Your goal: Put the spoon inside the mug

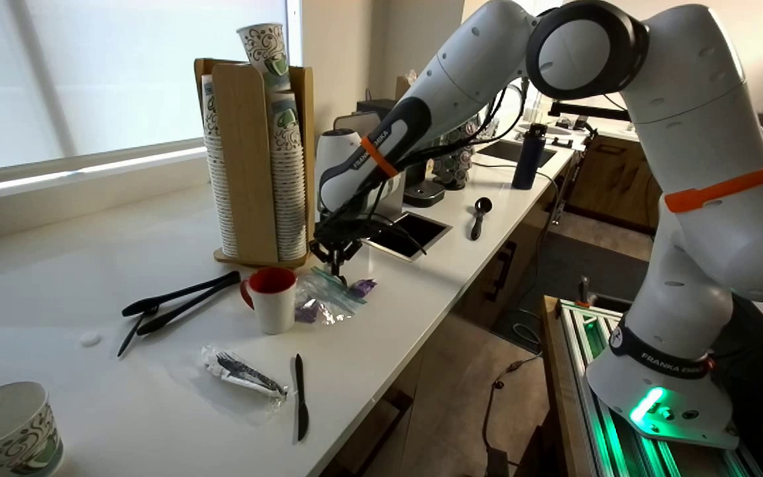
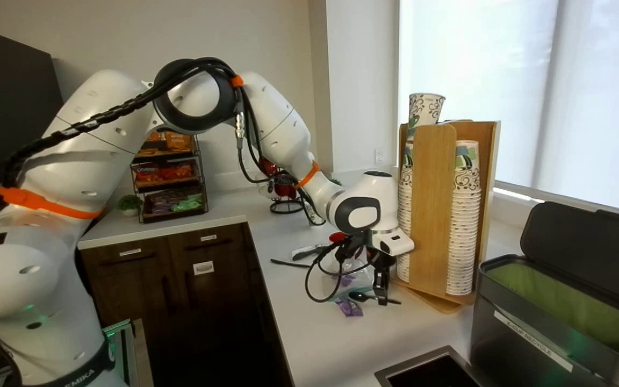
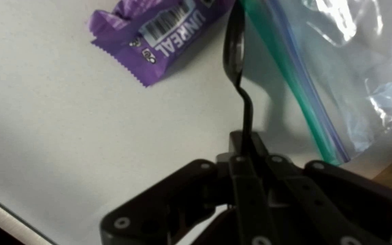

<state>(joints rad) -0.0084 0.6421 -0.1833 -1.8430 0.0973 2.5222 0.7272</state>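
Note:
The spoon (image 3: pixel 234 51) looks dark and glossy; it lies roughly level, bowl pointing away from my gripper in the wrist view. My gripper (image 3: pixel 247 144) is shut on its handle. The spoon's shadow lies apart from it, so it seems just off the counter. In an exterior view the spoon bowl (image 2: pixel 359 296) shows beside my gripper (image 2: pixel 382 293). The white mug (image 1: pixel 273 310) with red inside stands upright on the counter, apart from my gripper (image 1: pixel 336 265), across the plastic bag. In an exterior view the mug's red rim (image 2: pixel 337 236) shows, mostly hidden behind the arm.
A clear zip bag (image 1: pixel 318 291) and purple packet (image 1: pixel 362 287) lie between gripper and mug. A wooden cup rack (image 1: pixel 242 165) stands close behind. Black tongs (image 1: pixel 183 298), a wrapped fork (image 1: pixel 242 372), a black knife (image 1: pixel 300 397), black scoop (image 1: pixel 481 212) and counter opening (image 1: pixel 414 233) surround.

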